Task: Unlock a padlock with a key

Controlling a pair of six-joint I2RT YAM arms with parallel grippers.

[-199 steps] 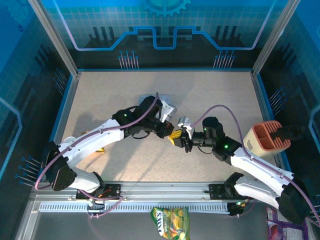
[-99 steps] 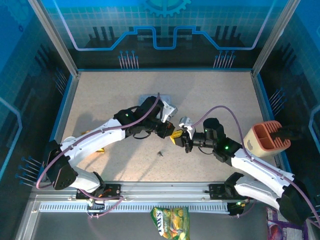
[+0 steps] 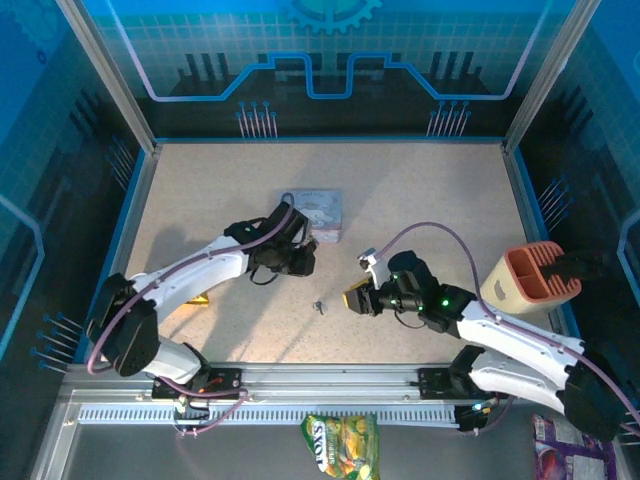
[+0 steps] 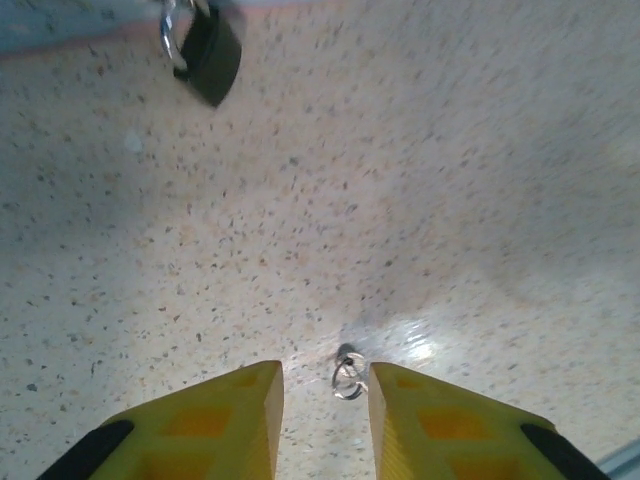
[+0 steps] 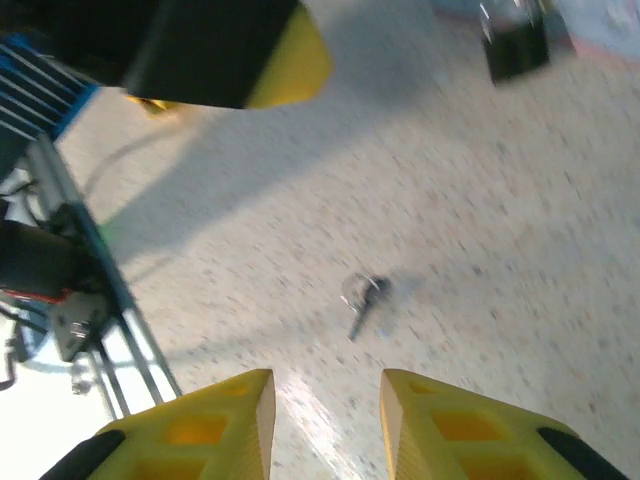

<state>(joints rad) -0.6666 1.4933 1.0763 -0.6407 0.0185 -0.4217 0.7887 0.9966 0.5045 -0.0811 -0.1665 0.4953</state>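
Right in front of the right gripper (image 5: 325,390), down on the speckled table (image 3: 430,200), lies the key (image 5: 360,297). It is a tiny dark thing with a little ring at one end. From these jaws it lies straight ahead, near but not touching. Its long side runs on a slant. The ring end points away and a bit to the right, and the thin end points back and a bit to the left.

The right jaws are a little way apart and have nothing in them. The left gripper (image 4: 322,385) is the same, with its two yellow fingers (image 4: 215,410) parted and nothing between them. The key's little ring shows low down in the gap between their tips.

The padlock (image 4: 208,52) lies on the table too, well apart from the key. From the left jaws it is far ahead and off to the left. From the right jaws it is far ahead and off to the right, close by the pale blue tin (image 3: 322,212). I cannot tell if its silver loop is shut or popped open.

Both arms are near the key. From above, I think the right one is a bit nearer and points at it, but the left one looks like the better one to pick the key up. It would have to go down low and turn a little, so its fingers close across the thin side. The key is flat and tiny, so it could slip away.
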